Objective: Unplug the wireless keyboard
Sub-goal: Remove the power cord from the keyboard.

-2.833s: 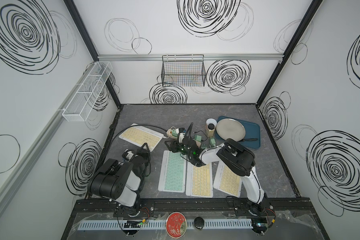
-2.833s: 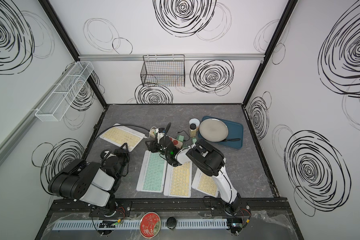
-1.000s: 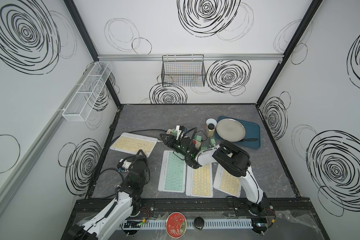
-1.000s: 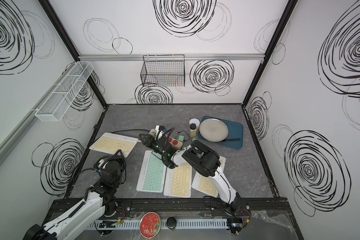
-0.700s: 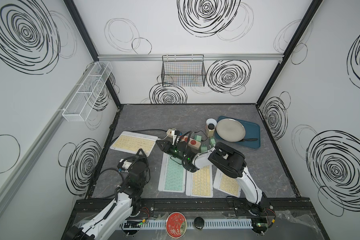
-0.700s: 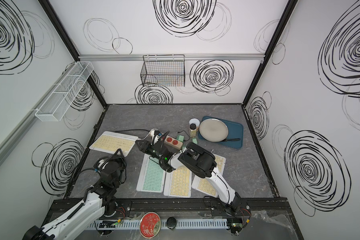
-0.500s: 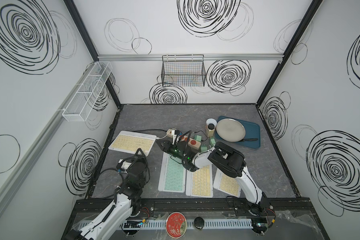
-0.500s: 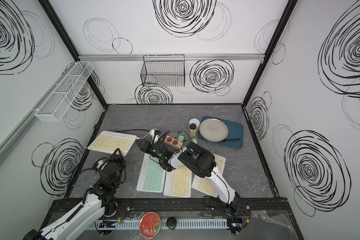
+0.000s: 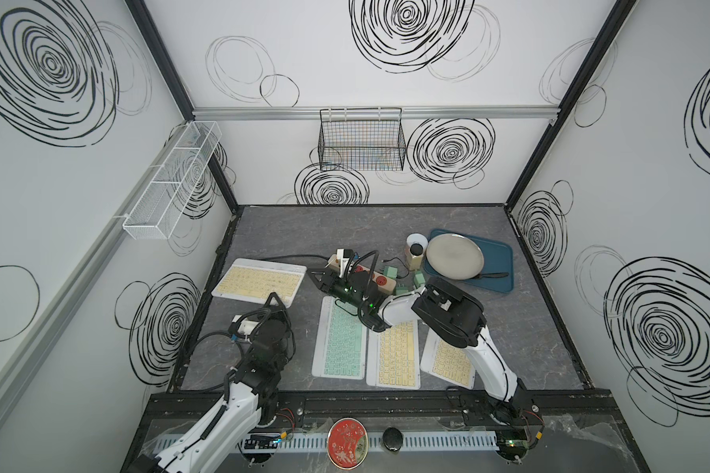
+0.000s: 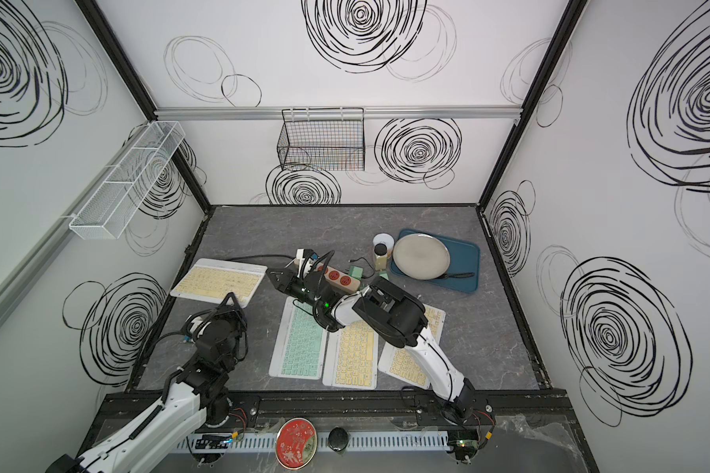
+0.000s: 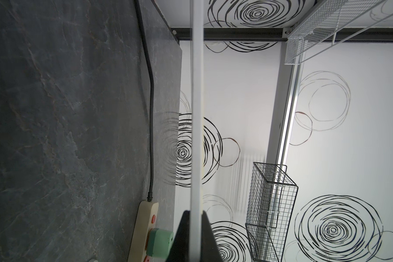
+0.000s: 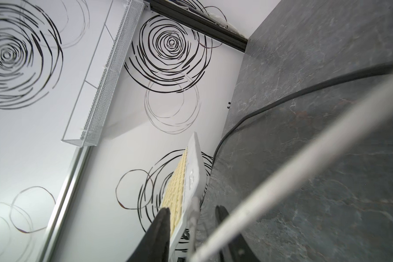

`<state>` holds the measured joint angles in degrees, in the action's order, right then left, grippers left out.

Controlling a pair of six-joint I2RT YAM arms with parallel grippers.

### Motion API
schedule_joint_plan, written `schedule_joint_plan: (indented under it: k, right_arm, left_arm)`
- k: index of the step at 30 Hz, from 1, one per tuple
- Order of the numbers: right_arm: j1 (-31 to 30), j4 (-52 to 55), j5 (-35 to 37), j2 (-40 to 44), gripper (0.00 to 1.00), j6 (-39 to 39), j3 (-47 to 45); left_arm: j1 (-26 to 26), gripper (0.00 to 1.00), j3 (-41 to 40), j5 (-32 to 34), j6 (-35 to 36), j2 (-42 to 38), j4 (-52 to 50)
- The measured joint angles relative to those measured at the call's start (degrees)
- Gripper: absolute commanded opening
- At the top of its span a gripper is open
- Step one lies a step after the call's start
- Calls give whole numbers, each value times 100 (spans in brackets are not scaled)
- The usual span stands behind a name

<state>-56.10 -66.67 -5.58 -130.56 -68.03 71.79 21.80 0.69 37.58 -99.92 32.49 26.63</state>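
Left gripper [image 11: 195, 213] clamped tight on yellow wireless keyboard [image 9: 259, 280] edge. Right gripper [image 12: 191, 213] part-open, jaws astride the keyboard's corner and white plug [image 12: 194, 204].

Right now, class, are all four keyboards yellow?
No, one keyboard in the front row has green keys.

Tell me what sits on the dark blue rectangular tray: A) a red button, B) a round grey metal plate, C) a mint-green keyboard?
B: in both top views the round grey metal plate lies on the dark blue rectangular tray, covering its left part.
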Motion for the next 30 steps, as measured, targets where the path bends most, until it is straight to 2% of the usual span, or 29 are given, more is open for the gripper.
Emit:
schedule_joint_plan:
  k: [6,16,20,30]
  right_arm:
    - [79,-7,-116,-33,14,-63,107]
    - [90,4,-234,-125,12,-138,267]
    - [90,13,-232,-131,0,-136,271]
    - [114,-177,-229,-129,0,-153,111]
  left_arm:
    - [7,0,0,2,0,-7,0]
    - [22,0,0,127,7,-57,-20]
    - [22,0,0,157,9,-61,-20]
    - [87,0,0,310,157,-400,-254]
